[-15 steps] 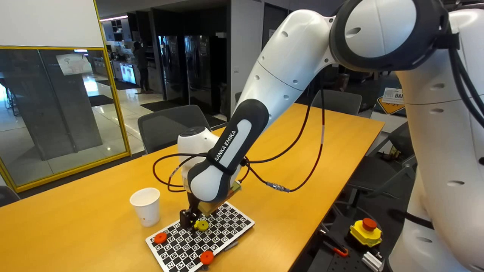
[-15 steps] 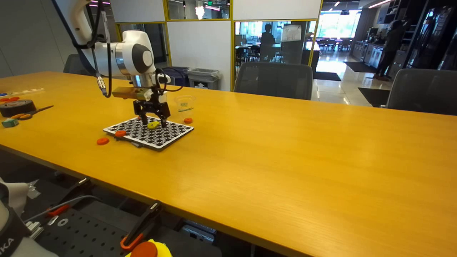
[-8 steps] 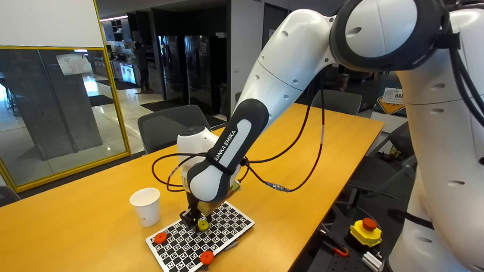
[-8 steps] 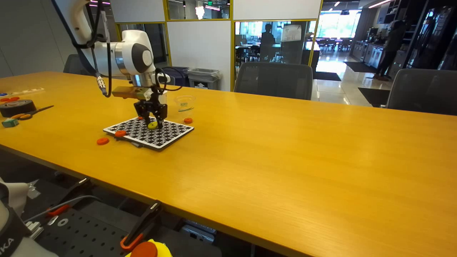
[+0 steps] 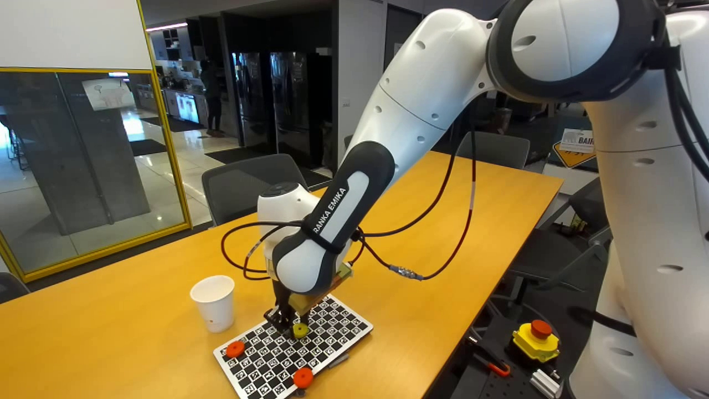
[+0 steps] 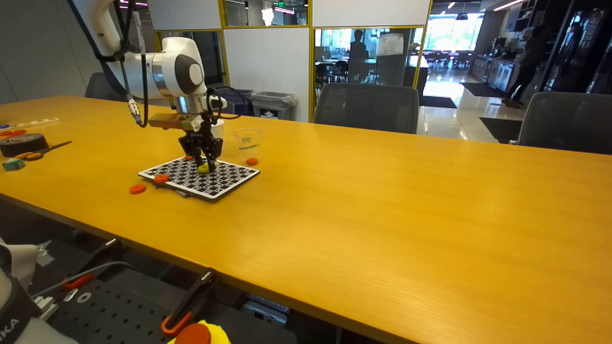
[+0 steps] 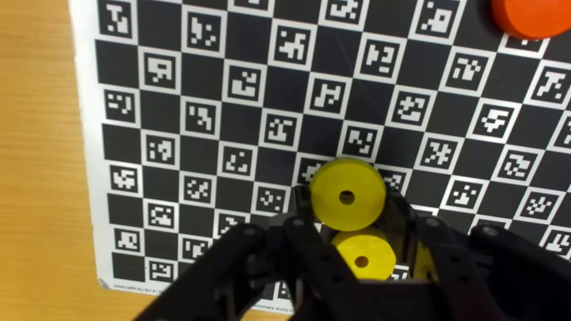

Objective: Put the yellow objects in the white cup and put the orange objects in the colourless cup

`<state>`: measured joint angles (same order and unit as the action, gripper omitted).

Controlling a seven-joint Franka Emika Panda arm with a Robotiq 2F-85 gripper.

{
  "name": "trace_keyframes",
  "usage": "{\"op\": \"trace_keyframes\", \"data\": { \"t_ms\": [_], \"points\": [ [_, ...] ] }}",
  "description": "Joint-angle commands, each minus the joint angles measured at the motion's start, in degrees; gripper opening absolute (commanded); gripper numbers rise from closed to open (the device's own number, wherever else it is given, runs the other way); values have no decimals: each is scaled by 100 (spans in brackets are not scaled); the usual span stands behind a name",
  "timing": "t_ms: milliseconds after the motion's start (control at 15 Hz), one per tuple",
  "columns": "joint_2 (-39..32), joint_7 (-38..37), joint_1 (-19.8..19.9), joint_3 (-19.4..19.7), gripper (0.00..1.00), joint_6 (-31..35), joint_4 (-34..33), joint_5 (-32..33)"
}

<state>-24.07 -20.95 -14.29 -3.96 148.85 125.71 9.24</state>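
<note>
In the wrist view my gripper (image 7: 347, 199) is shut on a yellow disc (image 7: 348, 216), one finger at each side. A second yellow disc (image 7: 372, 249) lies close behind it, partly covered by the gripper, and a further yellow patch (image 7: 424, 263) shows beyond a finger. In an exterior view the white cup (image 5: 215, 305) stands upright past the board's edge. The colourless cup (image 6: 247, 138) stands on the table in an exterior view, with an orange disc (image 6: 252, 161) at its foot. More orange objects lie on the board, such as this orange disc (image 5: 235, 349), and on the table.
Under the gripper lies a black-and-white patterned board (image 5: 338, 327). A grey pen-like piece (image 5: 338, 361) rests along its edge. At the table's left side in an exterior view are a black tape roll (image 6: 24, 145), scissors (image 6: 45, 151) and a green block (image 6: 13, 164).
The fingers have come together from wide apart onto the yellow disc. The arm has stayed at about the same height in the last half second. Cups and orange discs have stayed in place.
</note>
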Motion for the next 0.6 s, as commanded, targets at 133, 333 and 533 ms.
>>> {"op": "trace_keyframes", "data": {
  "t_ms": [133, 333, 533],
  "points": [
    [874, -167, -216, -39, 24, -827, 93, -34],
    [1145, -280, -325, -193, 24, -1212, -155, 42],
    [1120, -299, -392, -391, 24, -1570, -659, 77]
  ]
}}
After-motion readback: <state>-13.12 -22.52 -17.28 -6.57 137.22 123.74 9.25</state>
